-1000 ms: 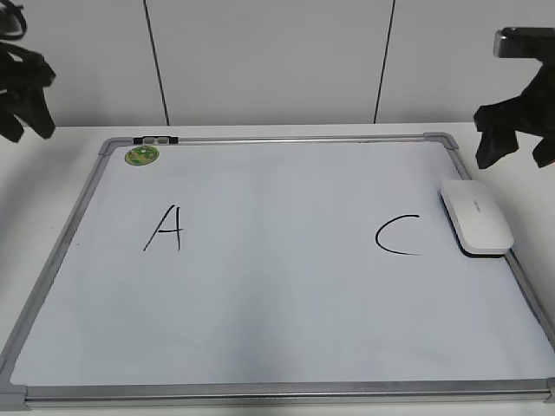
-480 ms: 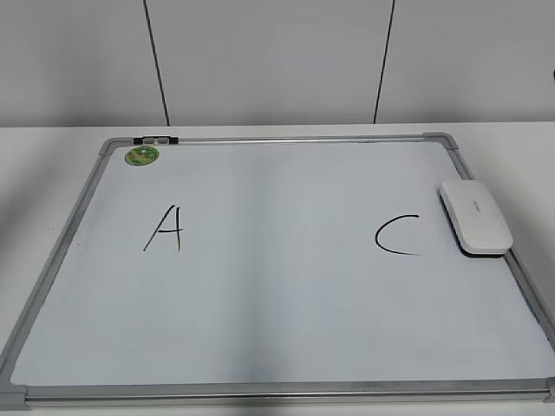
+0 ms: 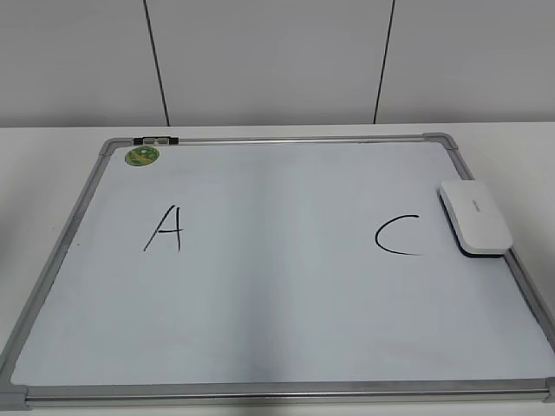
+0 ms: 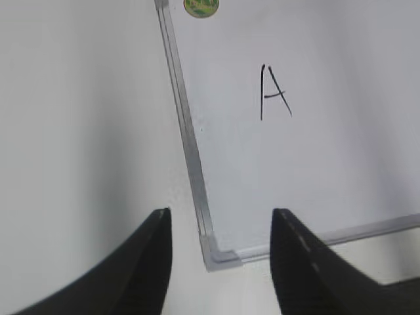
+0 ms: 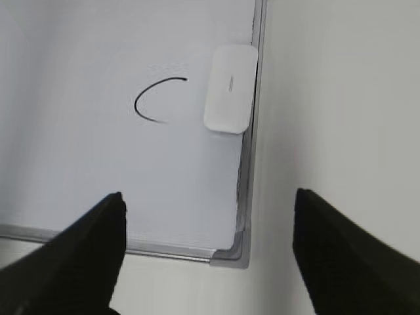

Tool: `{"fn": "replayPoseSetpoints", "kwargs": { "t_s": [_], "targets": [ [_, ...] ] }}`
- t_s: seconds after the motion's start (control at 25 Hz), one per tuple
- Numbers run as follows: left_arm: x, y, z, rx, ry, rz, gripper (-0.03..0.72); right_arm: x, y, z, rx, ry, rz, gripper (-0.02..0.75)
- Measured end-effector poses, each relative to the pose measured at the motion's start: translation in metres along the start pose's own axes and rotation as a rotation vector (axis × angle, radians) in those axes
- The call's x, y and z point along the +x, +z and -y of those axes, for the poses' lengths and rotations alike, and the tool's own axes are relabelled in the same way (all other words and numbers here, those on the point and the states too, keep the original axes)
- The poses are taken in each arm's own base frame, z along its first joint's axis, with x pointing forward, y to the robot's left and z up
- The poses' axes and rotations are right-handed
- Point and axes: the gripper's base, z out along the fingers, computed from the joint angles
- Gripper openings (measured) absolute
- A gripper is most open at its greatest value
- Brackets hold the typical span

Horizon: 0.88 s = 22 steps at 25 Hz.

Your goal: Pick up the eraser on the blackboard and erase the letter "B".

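The blackboard (image 3: 277, 303) is a white dry-erase board with a grey metal frame, lying flat on the table. The eraser (image 3: 474, 217), a white rounded block, lies at the board's right edge; it also shows in the right wrist view (image 5: 230, 88). Black letters "A" (image 3: 165, 229) and "C" (image 3: 397, 235) are on the board. No letter "B" shows; the space between them is blank. My left gripper (image 4: 220, 226) is open and empty, high above the board's near left corner (image 4: 220, 254). My right gripper (image 5: 209, 209) is open and empty, high above the near right corner (image 5: 236, 254). Neither gripper shows in the exterior view.
A round green sticker (image 3: 141, 155) sits at the board's far left corner, next to a small clip (image 3: 156, 139) on the frame. White table (image 3: 52, 147) surrounds the board. A white panelled wall (image 3: 277, 61) stands behind.
Both grippers, seen at the upper left and upper right edges of the exterior view a second ago, have left that view. The eraser and board have not moved.
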Motion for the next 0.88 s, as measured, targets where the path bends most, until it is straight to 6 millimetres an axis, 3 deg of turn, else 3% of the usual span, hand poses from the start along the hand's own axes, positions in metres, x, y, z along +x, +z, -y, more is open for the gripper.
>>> {"fn": "replayPoseSetpoints", "kwargs": {
  "t_s": [0.32, 0.56, 0.76, 0.88],
  "targets": [
    [0.105, -0.031, 0.009, 0.007, 0.005, 0.077, 0.374, 0.095, -0.036, -0.013, -0.011, 0.014, 0.126, 0.587],
    [0.169, -0.035, 0.012, 0.01, 0.009, 0.158, 0.374, 0.16, -0.053, -0.014, 0.063, 0.008, 0.21, 0.587],
    [0.203, -0.028, 0.013, 0.009, 0.006, 0.203, 0.374, 0.19, -0.058, -0.008, 0.173, -0.002, 0.284, 0.587],
    [0.215, -0.018, 0.011, 0.001, 0.004, 0.191, 0.374, 0.197, -0.049, -0.007, 0.176, 0.01, 0.259, 0.587]
  ]
}}
